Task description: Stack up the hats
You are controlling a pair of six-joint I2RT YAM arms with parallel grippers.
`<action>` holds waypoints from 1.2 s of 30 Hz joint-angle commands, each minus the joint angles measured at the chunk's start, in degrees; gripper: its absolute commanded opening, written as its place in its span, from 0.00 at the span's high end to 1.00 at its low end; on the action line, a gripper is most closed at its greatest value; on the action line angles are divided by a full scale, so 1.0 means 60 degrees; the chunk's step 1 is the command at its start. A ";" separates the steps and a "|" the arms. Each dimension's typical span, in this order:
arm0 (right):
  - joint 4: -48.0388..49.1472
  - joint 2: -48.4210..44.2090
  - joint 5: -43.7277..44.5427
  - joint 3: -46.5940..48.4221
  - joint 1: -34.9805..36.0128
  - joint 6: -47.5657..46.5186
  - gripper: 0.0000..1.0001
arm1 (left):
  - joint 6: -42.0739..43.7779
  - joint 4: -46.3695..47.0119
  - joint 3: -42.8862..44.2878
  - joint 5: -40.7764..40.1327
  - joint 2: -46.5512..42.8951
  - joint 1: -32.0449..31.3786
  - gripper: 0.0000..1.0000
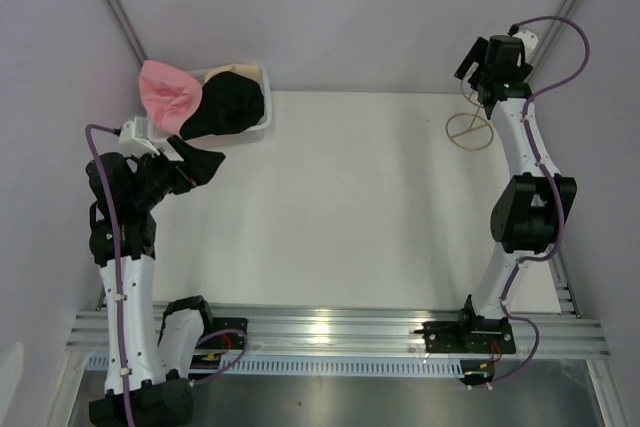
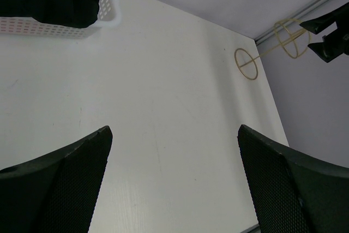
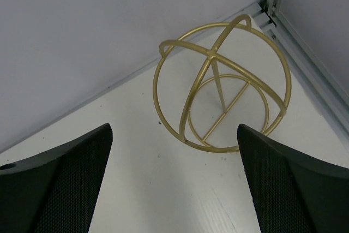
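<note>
Hats [image 1: 205, 102] sit heaped in the white mesh basket [image 1: 263, 123] at the surface's [image 1: 350, 207] far left corner. The pink hat [image 1: 165, 94] spills over the basket's left end, the black hat [image 1: 230, 107] stretches along its length, and the beige hat [image 1: 246, 73] lies behind. The left pincer [image 2: 174, 130], near the basket, and the right pincer [image 3: 174, 130], over a gold wire stand [image 3: 210, 54], both gape wide and empty.

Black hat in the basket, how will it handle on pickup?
Black hat likely floppy: it lies crumpled in the basket. Probably light cloth, sagging from a pinch. It might drag the pink hat beside it.
</note>
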 commanded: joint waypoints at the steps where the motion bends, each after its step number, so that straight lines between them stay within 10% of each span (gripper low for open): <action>1: -0.0130 0.0325 0.0772 0.0506 0.0165 0.0301 0.01 | -0.0073 -0.0010 0.0420 0.0124 0.0077 0.0129 0.01; 10: 0.0120 0.1466 0.1183 0.1264 0.0223 0.0053 0.17 | -0.0103 0.0019 0.0450 0.0462 0.0356 0.0158 0.00; 13: -0.0144 0.1833 0.1315 0.1750 0.0223 -0.0108 0.43 | -0.0117 0.0034 0.0464 0.0578 0.0386 0.0245 0.01; 15: -0.0217 0.1878 0.1446 0.1795 0.0238 -0.0123 0.96 | -0.0161 0.0092 0.0435 0.0681 0.0415 0.0333 0.00; 16: -0.0247 0.1849 0.1462 0.1795 0.0253 -0.0080 1.00 | -0.0147 0.0107 0.0435 0.0682 0.0415 0.0363 0.01; 28: -0.0818 -0.0039 -0.0514 0.0260 0.1481 -0.0678 1.00 | -0.0469 0.0400 0.0347 0.1458 0.0473 0.1066 0.00; 36: -0.1068 -0.2452 0.0467 -0.2581 0.5055 -0.1253 1.00 | -0.0454 0.0371 0.0406 0.1648 0.0386 0.1592 0.01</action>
